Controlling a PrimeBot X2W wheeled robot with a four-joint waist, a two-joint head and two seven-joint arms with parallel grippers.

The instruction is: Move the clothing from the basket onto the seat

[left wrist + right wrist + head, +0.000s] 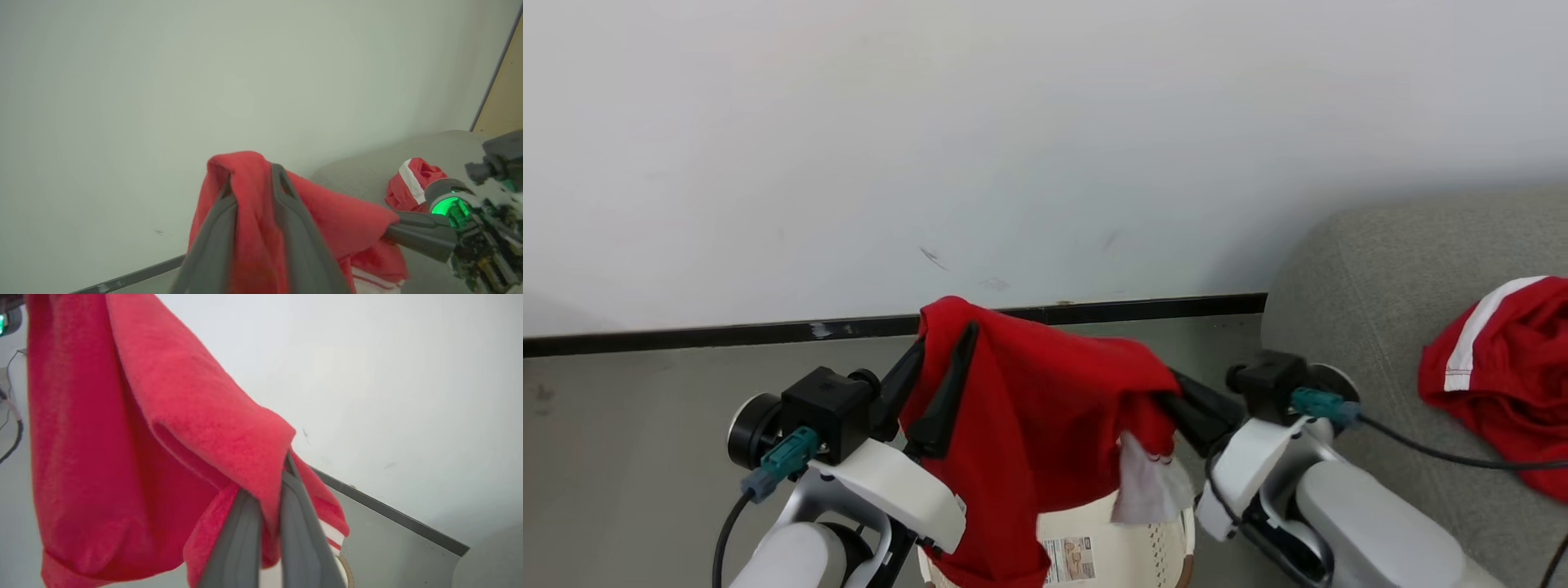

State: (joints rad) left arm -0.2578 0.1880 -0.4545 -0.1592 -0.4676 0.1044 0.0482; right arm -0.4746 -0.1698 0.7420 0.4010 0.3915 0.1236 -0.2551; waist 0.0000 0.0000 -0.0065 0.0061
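Sofa seat (1339, 269) holds one red garment (1503, 367); the second garment (1045, 392) hangs over the basket (1143, 539), clamped in the right gripper (1180, 404), left gripper's (946, 339) hold unclear

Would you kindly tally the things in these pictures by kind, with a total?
Dark two-fingered tools: 2, left and right
Grey fabric sofa cushion: 1
Cream-white perforated plastic basket: 1
Bright red soft garments with white stripe trim: 2, one hung between both tools, one on the cushion
Total: 6
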